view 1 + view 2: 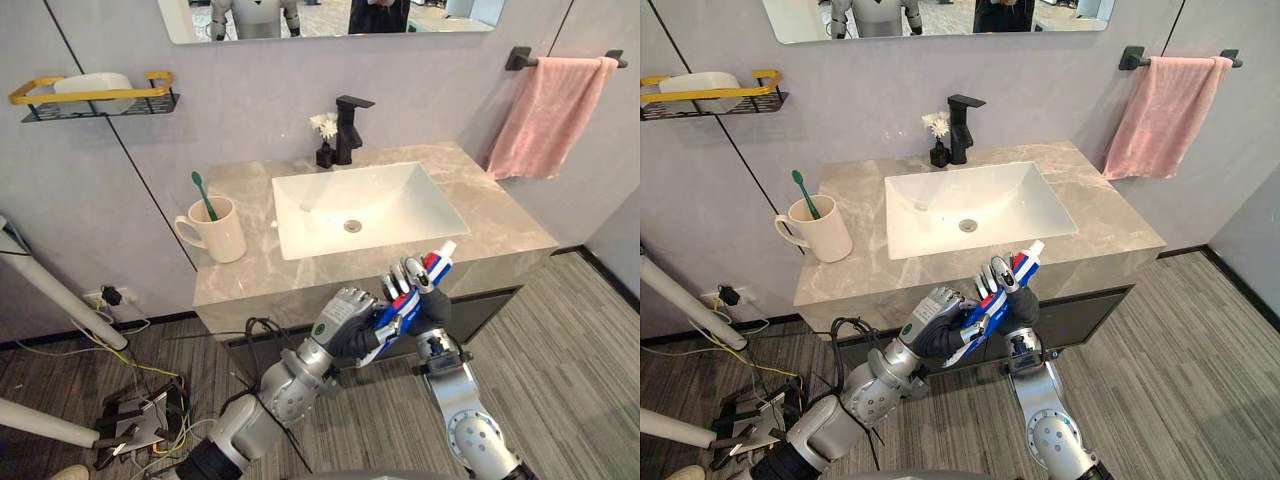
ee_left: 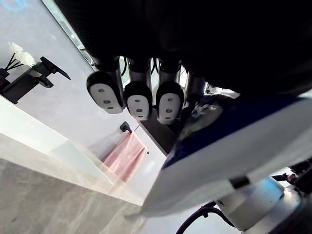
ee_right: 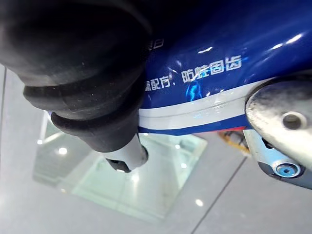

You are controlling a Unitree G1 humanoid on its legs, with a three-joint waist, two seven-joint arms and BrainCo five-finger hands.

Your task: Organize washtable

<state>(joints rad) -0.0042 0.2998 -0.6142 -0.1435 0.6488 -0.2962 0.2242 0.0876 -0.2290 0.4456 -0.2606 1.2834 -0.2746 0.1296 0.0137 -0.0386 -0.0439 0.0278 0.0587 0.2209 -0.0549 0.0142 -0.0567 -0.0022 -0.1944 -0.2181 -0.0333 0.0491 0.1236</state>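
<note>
white printed characters (image 3: 212,69), seemingly chinese, on the blue toothpaste tube (image 3: 243,29)

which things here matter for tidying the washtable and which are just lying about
Part of the job: toothpaste tube, gripped by the left hand and right hand; mug holding a green toothbrush, probably where the tube belongs.

Just lying about: faucet, flower vase, pink towel, wall shelf.
</note>
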